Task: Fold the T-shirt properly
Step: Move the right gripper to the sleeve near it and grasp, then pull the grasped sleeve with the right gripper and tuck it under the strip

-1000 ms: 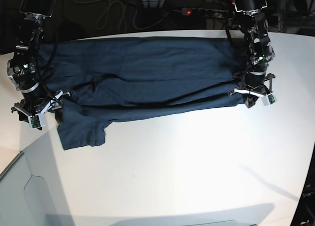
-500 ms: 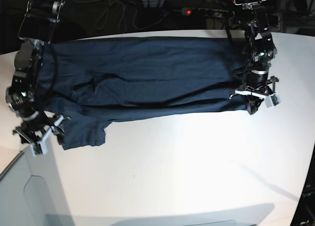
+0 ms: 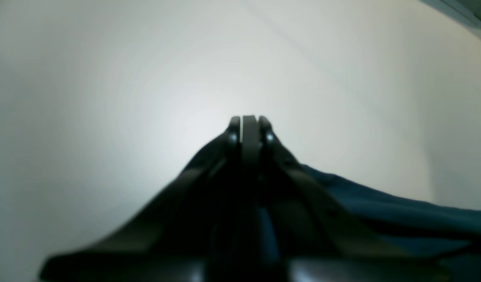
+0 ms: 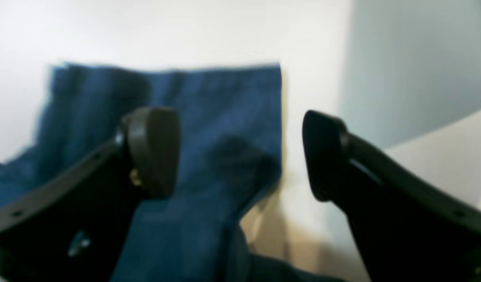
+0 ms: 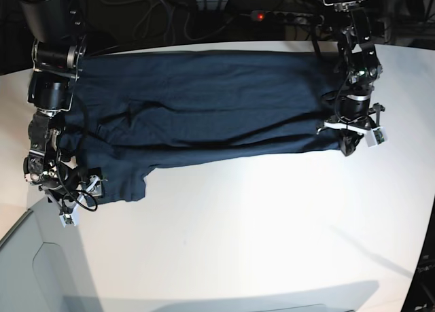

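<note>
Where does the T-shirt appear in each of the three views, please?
Base: the T-shirt spans the far half of the white table, a sleeve hanging down at lower left.
Left wrist: only its blue cloth at lower right, beside the shut left tool.
Right wrist: a blue sleeve fills the left and centre, under the open right tool.
Shared landmark: the white table.

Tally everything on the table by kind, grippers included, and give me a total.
T-shirt: 1
Grippers: 2, the left gripper and the right gripper
Total: 3
</note>
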